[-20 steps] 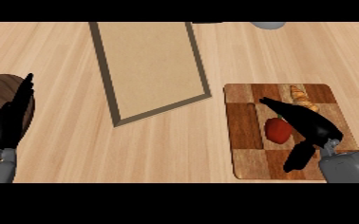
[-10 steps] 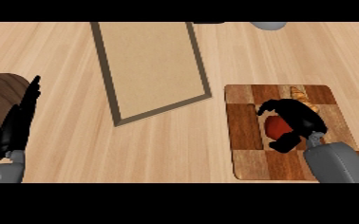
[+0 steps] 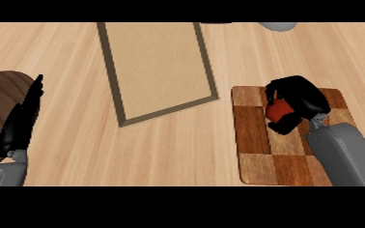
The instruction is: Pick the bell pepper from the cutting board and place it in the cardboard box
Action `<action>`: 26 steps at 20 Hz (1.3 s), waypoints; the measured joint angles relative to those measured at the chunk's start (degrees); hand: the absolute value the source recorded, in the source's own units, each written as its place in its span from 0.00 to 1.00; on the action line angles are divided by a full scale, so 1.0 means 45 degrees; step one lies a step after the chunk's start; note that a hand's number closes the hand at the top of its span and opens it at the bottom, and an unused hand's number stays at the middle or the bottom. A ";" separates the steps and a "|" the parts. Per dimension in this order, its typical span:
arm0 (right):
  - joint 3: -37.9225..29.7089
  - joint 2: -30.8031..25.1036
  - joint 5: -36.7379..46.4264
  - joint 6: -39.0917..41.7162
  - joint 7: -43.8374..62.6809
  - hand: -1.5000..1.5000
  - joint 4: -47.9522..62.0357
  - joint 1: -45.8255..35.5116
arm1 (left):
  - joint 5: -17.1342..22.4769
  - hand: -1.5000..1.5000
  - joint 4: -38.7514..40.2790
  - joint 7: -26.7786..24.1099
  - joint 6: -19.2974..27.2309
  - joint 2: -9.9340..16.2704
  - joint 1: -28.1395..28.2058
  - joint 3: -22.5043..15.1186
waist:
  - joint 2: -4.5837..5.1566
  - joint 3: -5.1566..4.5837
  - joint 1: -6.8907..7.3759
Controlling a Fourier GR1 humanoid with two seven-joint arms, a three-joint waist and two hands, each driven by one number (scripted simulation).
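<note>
**Red pepper gripped over the checkered board**

Wooden tabletop (image 3: 78, 154) of pale planks fills the head view; on it, upper centre, lies the cardboard box (image 3: 158, 67), a long tan shape with a darker brown rim, set at a slant and running up out of view; to its right, only a narrow gap from it, sits the cutting board (image 3: 257, 140), a patchwork of light and dark wood squares, partly covered by the robot's grey right forearm (image 3: 339, 154), which comes in from the lower right edge; the right hand (image 3: 299, 96) is at the board's upper part, its black fingers (image 3: 285, 124) curled round the bell pepper (image 3: 280, 110), of which only a red patch shows between them; whether the pepper touches the board or is raised off it cannot be told; the left hand (image 3: 20, 121) rests at the view's left edge with straight fingers pointing up, holding nothing, beside a dark brown round thing (image 3: 13, 84) cut off by the edge; a grey rounded object (image 3: 279, 25) peeks in at the top right.
</note>
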 measured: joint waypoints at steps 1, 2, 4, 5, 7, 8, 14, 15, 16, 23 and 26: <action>0.0122 -0.0134 0.0068 -0.0084 -0.0561 1.00 -0.0071 -0.0625 | -0.0007 0.50 0.0014 0.0001 -0.0074 -0.0012 -0.0155 -0.0079 | 0.0067 0.0013 0.0198; 0.0265 -0.0275 0.0131 -0.0204 -0.1188 1.00 -0.0184 -0.1198 | -0.0007 0.50 0.0003 -0.0024 -0.0164 -0.0018 -0.0254 -0.0160 | 0.0124 0.0026 0.0438; 0.0485 -0.0561 0.0200 -0.0464 -0.2476 1.00 -0.0394 -0.2331 | -0.0037 0.50 -0.0043 -0.0100 -0.0256 -0.0103 -0.0417 -0.0343 | 0.0233 0.0043 0.0889; 0.0500 -0.0729 0.0208 -0.0671 -0.3134 1.00 -0.0414 -0.2864 | -0.0072 0.50 -0.0075 -0.0083 -0.0278 -0.0127 -0.0512 -0.0420 | 0.0278 0.0055 0.1022; 0.0316 -0.1013 0.0101 -0.1227 -0.4412 1.00 -0.0258 -0.3857 | -0.0124 0.50 -0.0073 -0.0020 -0.0308 -0.0171 -0.0729 -0.0532 | 0.0375 0.0072 0.1154; 0.0186 -0.1137 0.0041 -0.1547 -0.5034 1.00 -0.0063 -0.4298 | -0.0125 0.50 -0.0057 0.0002 -0.0319 -0.0176 -0.0794 -0.0539 | 0.0408 0.0074 0.1201; -0.1052 -0.1279 -0.1427 -0.3209 -0.9050 1.00 0.1418 -0.6307 | -0.0204 0.50 0.0024 0.0105 -0.0257 -0.0271 -0.1031 -0.0599 | 0.0460 0.0084 0.1130; -0.1193 -0.1205 -0.1672 -0.3425 -0.9725 1.00 0.1706 -0.6589 | -0.0210 0.50 0.0028 0.0129 -0.0284 -0.0213 -0.1054 -0.0574 | 0.0449 0.0080 0.1118; -0.1352 -0.1178 -0.1949 -0.3545 -1.0428 1.00 0.2055 -0.6867 | -0.0288 0.50 0.0028 0.0131 -0.0228 -0.0230 -0.1023 -0.0609 | 0.0435 0.0077 0.1084; -0.1563 -0.0522 -0.3117 -0.3284 -1.2796 1.00 0.4608 -0.9054 | -0.0332 0.50 -0.0135 0.0451 -0.0096 -0.0252 -0.0800 -0.0458 | 0.0228 0.0037 0.0655; -0.1306 0.0067 -0.3463 -0.2962 -1.2818 1.00 0.5307 -0.9774 | -0.0263 0.50 0.0090 0.0299 -0.0165 -0.0171 -0.0706 -0.0283 | 0.0163 0.0026 0.0447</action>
